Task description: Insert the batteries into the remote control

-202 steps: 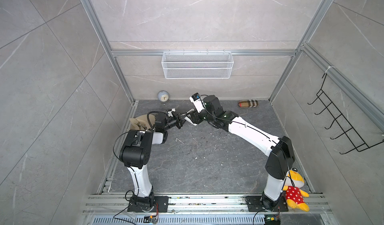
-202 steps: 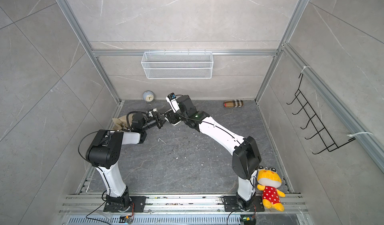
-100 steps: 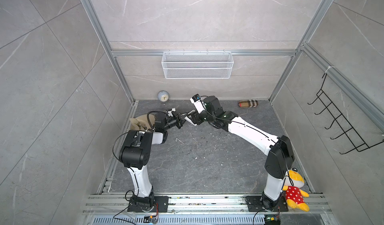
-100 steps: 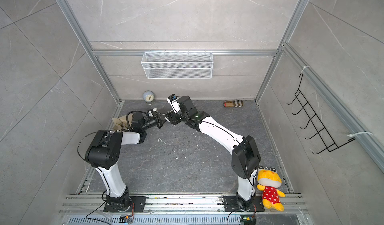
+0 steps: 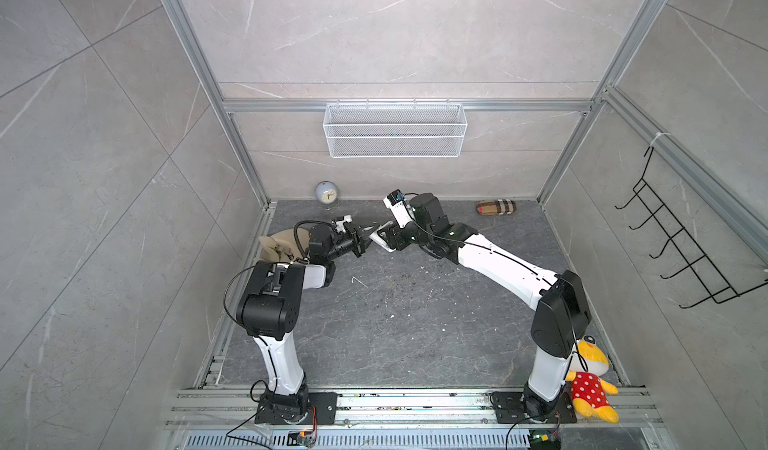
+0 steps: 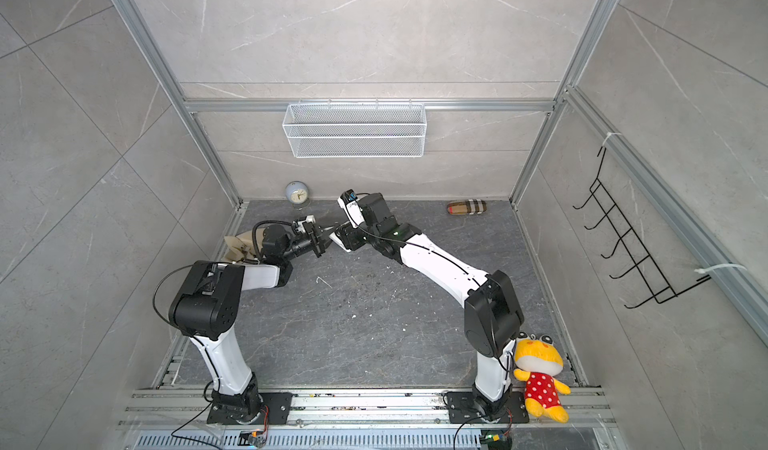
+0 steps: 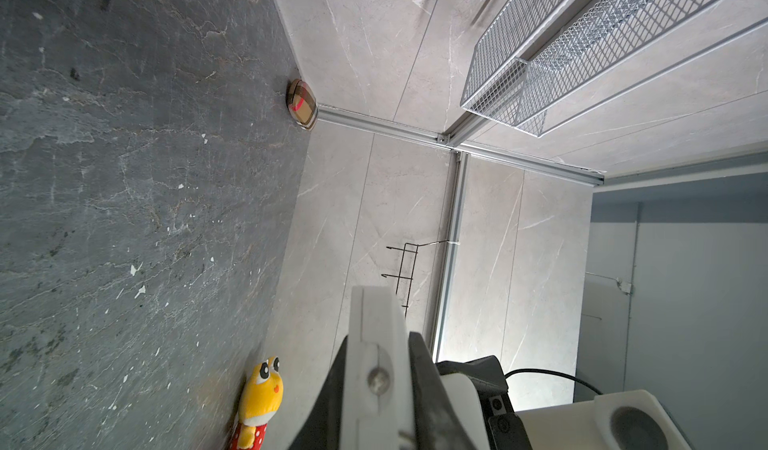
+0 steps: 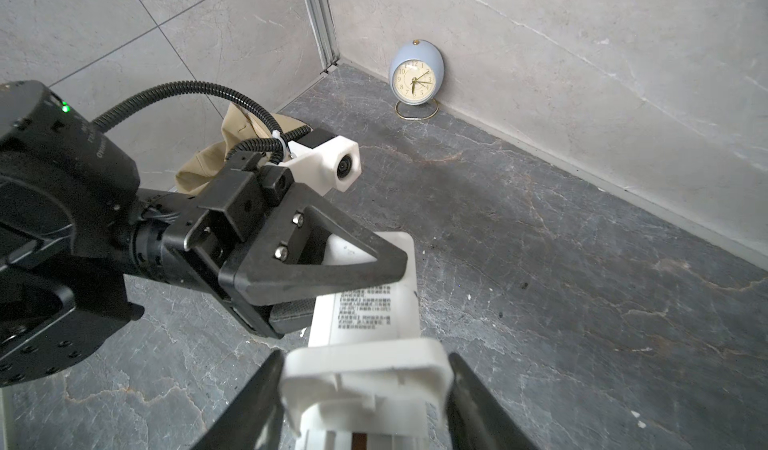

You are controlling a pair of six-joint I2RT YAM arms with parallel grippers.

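Grips the white oblong plastic remote control (image 8: 365,315) in the right gripper (image 8: 365,358), jaws partway apart across its width, back label up. Runs lengthwise straight out from that hand, open bay at the hand's own end. Meets the left gripper (image 8: 390,267) over the far end, black fingers nearly closed; cannot tell whether anything is pinched. Shows no slim dark batteries for certain. Leaves bare dark stone floor (image 8: 582,260) beneath and outward, with the pale blue round clock (image 8: 415,77) and wall well beyond the tip. Likely favours the left hand, nearer that end.
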